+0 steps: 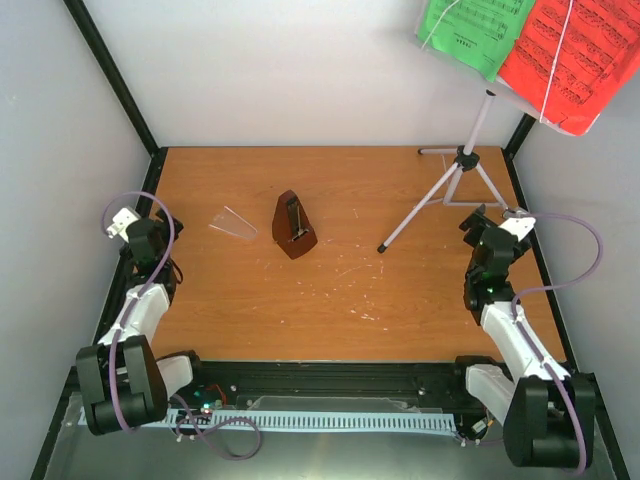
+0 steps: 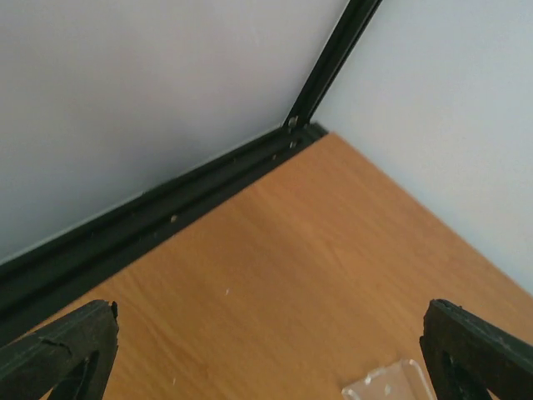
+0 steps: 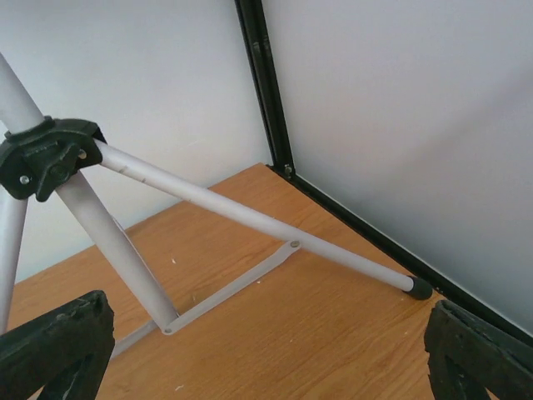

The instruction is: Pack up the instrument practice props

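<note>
The dark brown pyramid metronome (image 1: 294,225) stands upright mid-table, its clear cover (image 1: 233,224) lying apart to its left. The white tripod music stand (image 1: 455,185) stands at the far right and carries a green sheet (image 1: 475,30) and a red sheet (image 1: 570,55). My left gripper (image 1: 148,232) is open and empty at the left edge, left of the cover. In the left wrist view the gripper (image 2: 266,333) faces the far-left corner, with the cover (image 2: 391,383) at the bottom. My right gripper (image 1: 478,225) is open and empty, just in front of the tripod's right leg. It (image 3: 266,333) hovers over bare wood.
Black frame rails (image 1: 120,100) and grey walls close in the wooden table (image 1: 330,300) on three sides. The tripod's near leg foot (image 1: 382,247) reaches toward mid-table. The tripod's black hub (image 3: 46,154) sits high at the left of the right wrist view.
</note>
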Available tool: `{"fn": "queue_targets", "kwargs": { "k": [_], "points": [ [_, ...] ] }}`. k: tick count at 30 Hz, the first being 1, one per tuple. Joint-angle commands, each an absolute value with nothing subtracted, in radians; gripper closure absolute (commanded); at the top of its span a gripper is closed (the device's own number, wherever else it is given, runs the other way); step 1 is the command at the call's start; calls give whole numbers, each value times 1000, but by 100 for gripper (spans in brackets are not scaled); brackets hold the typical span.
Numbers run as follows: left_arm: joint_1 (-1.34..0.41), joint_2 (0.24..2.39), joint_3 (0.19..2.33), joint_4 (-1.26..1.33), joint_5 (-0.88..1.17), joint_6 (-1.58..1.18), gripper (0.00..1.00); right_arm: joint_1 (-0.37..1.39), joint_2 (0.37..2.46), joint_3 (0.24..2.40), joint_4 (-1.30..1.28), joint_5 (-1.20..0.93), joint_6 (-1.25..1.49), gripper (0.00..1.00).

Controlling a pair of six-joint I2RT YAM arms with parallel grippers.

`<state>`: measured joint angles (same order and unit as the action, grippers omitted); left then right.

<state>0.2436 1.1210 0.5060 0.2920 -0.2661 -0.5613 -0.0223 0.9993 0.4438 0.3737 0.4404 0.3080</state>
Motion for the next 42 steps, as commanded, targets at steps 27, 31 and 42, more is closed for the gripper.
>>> {"fn": "queue_targets", "kwargs": {
  "k": [27,31,42],
  "points": [
    [-125,1342,1158,-417,772,-122,1,25,1029,678,250,-947,323,0],
    [-232,1395,1191,-434,768,30,1,84,1042,716,166,-941,260,0],
    [-263,1492,1223,-338,552,90,9,195,1056,709,94,-856,216,0]
  ]
}}
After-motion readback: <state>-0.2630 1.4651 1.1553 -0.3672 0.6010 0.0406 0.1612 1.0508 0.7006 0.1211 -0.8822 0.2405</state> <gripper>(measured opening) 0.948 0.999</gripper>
